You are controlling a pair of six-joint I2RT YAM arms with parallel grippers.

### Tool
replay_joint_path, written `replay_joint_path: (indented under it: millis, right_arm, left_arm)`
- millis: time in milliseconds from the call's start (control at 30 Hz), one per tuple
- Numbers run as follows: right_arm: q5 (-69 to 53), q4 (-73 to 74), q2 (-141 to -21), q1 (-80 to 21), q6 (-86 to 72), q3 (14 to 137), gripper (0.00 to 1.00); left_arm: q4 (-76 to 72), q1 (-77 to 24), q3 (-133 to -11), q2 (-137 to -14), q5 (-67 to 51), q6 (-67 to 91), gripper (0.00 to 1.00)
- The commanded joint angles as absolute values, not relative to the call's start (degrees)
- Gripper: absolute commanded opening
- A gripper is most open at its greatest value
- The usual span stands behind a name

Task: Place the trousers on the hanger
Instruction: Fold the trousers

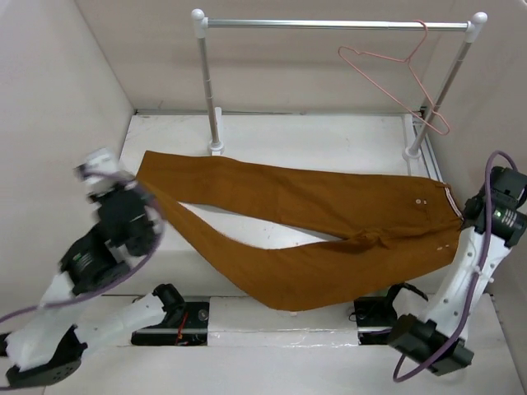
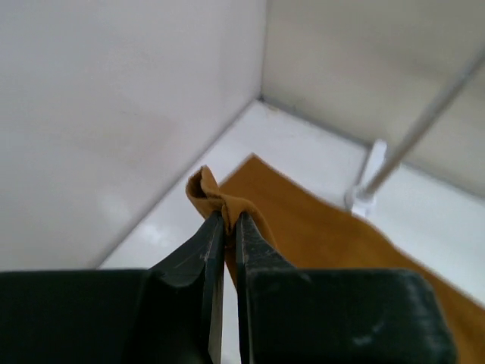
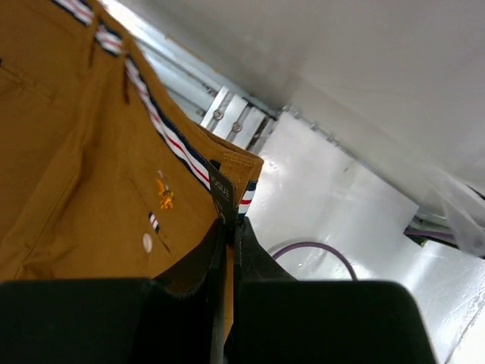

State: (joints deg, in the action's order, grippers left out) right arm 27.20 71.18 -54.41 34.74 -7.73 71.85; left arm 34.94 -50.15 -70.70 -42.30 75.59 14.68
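The rust-brown trousers (image 1: 305,214) lie stretched across the white table, legs to the left, waist to the right. My left gripper (image 1: 132,177) is shut on the leg cuff (image 2: 212,196) at the far left, pinching a fold of cloth. My right gripper (image 1: 461,216) is shut on the striped waistband (image 3: 227,182) at the right, by a dark label (image 3: 221,193). The pink wire hanger (image 1: 395,74) hangs by its hook from the right end of the silver rail (image 1: 329,25), above and behind the waist.
The rail stands on two white posts, the left (image 1: 210,90) behind the legs and the right (image 1: 440,90) behind the waist. White walls close in at left, back and right. A purple cable (image 3: 314,254) lies below the right gripper.
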Motion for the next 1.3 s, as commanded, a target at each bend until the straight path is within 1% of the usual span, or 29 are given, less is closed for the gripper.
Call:
replay_joint_path:
  millis: [0,33,67,133,200,233,267,300,333,367,433,500,533,600,667,700,733,767,800,833,867,967,1033,1067,1167,1267]
  right_arm:
    - [33.39,73.65,-47.22,34.54,-6.60,76.55,0.00]
    - [34.36,72.96,-45.63,34.54,-5.72,77.60,0.00]
    - [33.06,71.30,-43.44,34.54,-3.62,78.39,0.00]
    - [31.91,68.57,-43.15,34.54,-1.23,79.71,0.00]
    - [28.06,67.68,-46.66,33.84,-1.40,79.89,0.00]
    - [24.73,63.93,-47.63,33.84,-0.97,76.24,0.00]
    - [20.96,63.98,-48.94,33.84,-1.49,75.07,0.00]
    - [20.57,65.29,-52.00,33.84,-3.76,74.62,0.00]
    - [20.22,62.95,-52.55,32.36,-3.78,71.92,0.00]
    - [19.08,60.84,-52.99,32.34,-3.78,70.42,0.00]
    - [19.68,58.38,-54.31,32.34,-3.43,70.49,0.00]
    - [19.60,56.17,-57.02,31.82,-2.73,70.93,0.00]
    - [19.86,55.12,-58.35,31.82,-2.72,71.28,0.00]
    - [18.73,53.80,-61.24,31.82,-2.03,71.89,0.00]
    - [20.64,53.62,-64.94,30.07,-2.72,72.68,0.00]
    - [20.92,52.83,-65.65,28.41,-2.99,72.25,0.00]
    - [21.09,51.34,-66.09,27.61,-3.42,71.99,0.00]
    - [21.01,50.81,-66.53,26.99,-3.78,71.63,0.00]
    - [20.40,50.02,-66.27,26.11,-4.48,70.85,0.00]
    - [19.96,48.27,-66.10,25.49,-4.57,70.32,0.00]
    - [19.86,47.73,-65.31,24.97,-4.66,70.05,0.00]
    - [19.07,45.00,-63.55,23.20,-5.01,68.12,0.00]
    - [18.02,44.04,-63.63,23.73,-5.01,67.76,0.00]
    - [17.50,44.03,-65.29,24.51,-4.66,68.46,0.00]
    - [17.31,44.12,-67.84,25.83,-4.13,70.57,0.00]
    - [17.32,42.89,-71.97,26.37,-3.43,74.08,0.00]
  left_arm:
    - [19.07,-49.83,-74.72,-26.48,89.71,-3.59,0.00]
    - [10.98,-49.83,-72.79,-23.93,88.34,-11.17,0.00]
    - [-1.98,-52.18,-67.99,-18.77,87.81,-21.52,0.00]
    - [-15.74,-55.35,-62.69,-15.22,89.29,-29.24,0.00]
    - [-17.05,-59.91,-60.12,-15.64,91.91,-28.93,0.00]
    - [-16.88,-61.42,-60.29,-17.12,92.46,-28.66,0.00]
    - [-15.57,-62.83,-61.34,-20.27,92.55,-28.13,0.00]
    - [-13.38,-64.41,-62.30,-22.13,91.24,-24.21,0.00]
    - [-8.40,-64.42,-63.53,-23.54,89.66,-18.34,0.00]
    - [3.48,-64.42,-66.85,-26.16,87.13,-12.45,0.00]
    - [11.39,-64.42,-67.50,-28.64,86.05,-0.51,0.00]
    - [12.65,-64.42,-62.68,-32.33,83.17,3.58,0.00]
    - [14.05,-64.42,-60.75,-33.74,81.67,10.30,0.00]
    - [21.68,-64.42,-60.38,-39.53,78.51,18.59,0.00]
    - [23.47,-63.90,-61.08,-45.66,78.23,22.75,0.00]
    - [21.81,-62.68,-61.00,-47.70,74.83,21.98,0.00]
    - [15.18,-59.45,-60.74,-49.46,69.84,19.01,0.00]
    - [15.47,-47.32,-62.30,-54.44,62.65,17.85,0.00]
    - [17.38,-39.28,-64.23,-57.62,46.57,22.28,0.00]
    - [22.19,-31.72,-66.77,-59.74,40.32,25.37,0.00]
    - [21.80,-23.38,-68.19,-60.20,36.34,26.10,0.00]
    - [20.12,-22.77,-66.10,-55.13,38.32,24.43,0.00]
    - [24.31,-19.44,-66.44,-55.02,38.76,25.39,0.00]
    - [26.17,-15.86,-65.58,-54.93,39.46,26.27,0.00]
    - [28.37,-13.46,-64.42,-54.84,41.57,27.59,0.00]
    - [29.62,-11.35,-65.55,-57.47,46.75,28.65,0.00]
